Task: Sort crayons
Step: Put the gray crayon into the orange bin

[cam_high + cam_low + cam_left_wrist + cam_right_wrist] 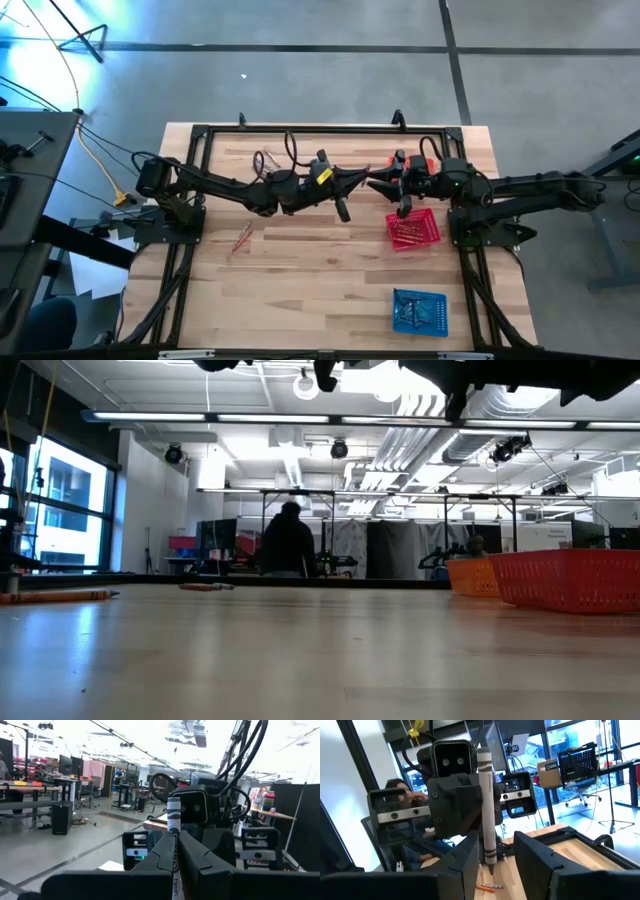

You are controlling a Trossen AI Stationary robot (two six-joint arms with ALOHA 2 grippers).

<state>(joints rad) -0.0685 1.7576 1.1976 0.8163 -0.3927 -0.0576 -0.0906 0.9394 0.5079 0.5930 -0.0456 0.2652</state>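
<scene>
From above, the 2 arms meet over the far middle of the table (300,300). The left gripper (362,178) and right gripper (378,183) point tip to tip, which looks like a handover in mid-air. A red basket (413,229) holding crayons sits just right of centre, a blue basket (420,311) lies nearer on the right, an orange basket (417,165) peeks out under the right arm, and a few loose crayons (242,237) lie at the left.

At table height, both grippers hang above the frame. One loose crayon (60,596) rests at the far left, the red basket (570,578) and orange basket (472,575) at the right, and a person (288,542) stands in the room behind.

From the left wrist, the fingers (162,855) are clenched on a grey crayon (173,820), its free end sticking up so that it can be taken.

From the right wrist, the same grey crayon (485,815) stands between the right fingers (467,860), which are spread and not pressing it; the grip appears not yet passed over. A person sits beyond.
</scene>
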